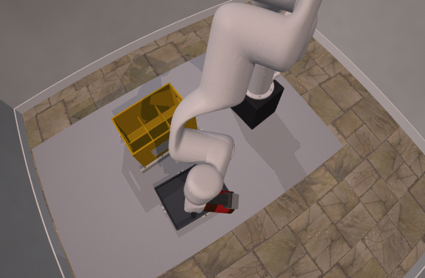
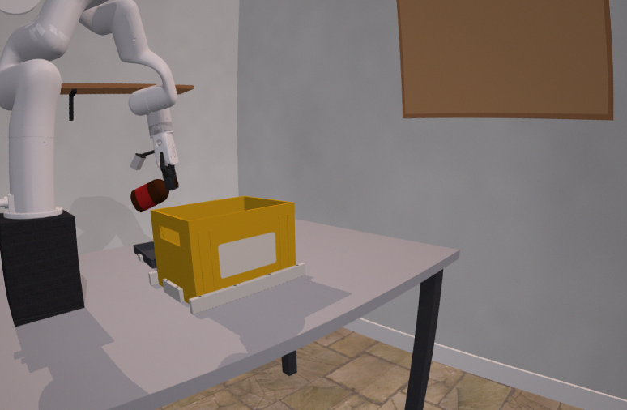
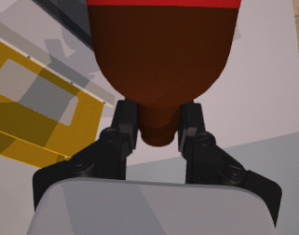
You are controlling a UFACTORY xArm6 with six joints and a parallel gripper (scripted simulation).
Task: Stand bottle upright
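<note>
My gripper (image 3: 159,98) is shut on the neck of the brown bottle (image 3: 162,35) with a red label. It holds the bottle in the air, tilted with its base down and away from the fingers, as the exterior view shows for the bottle (image 2: 147,194) and the gripper (image 2: 169,181). From above, the bottle (image 1: 219,205) hangs over the right edge of the dark tray (image 1: 180,201), which lies flat on the table. The arm hides part of the tray. The yellow crate (image 1: 152,122) stands behind the tray.
The crate (image 2: 223,243) has inner dividers and sits in a white base frame (image 2: 242,292). The arm's black pedestal (image 1: 257,106) stands at the back right of the table. The table's front edge lies just beyond the tray.
</note>
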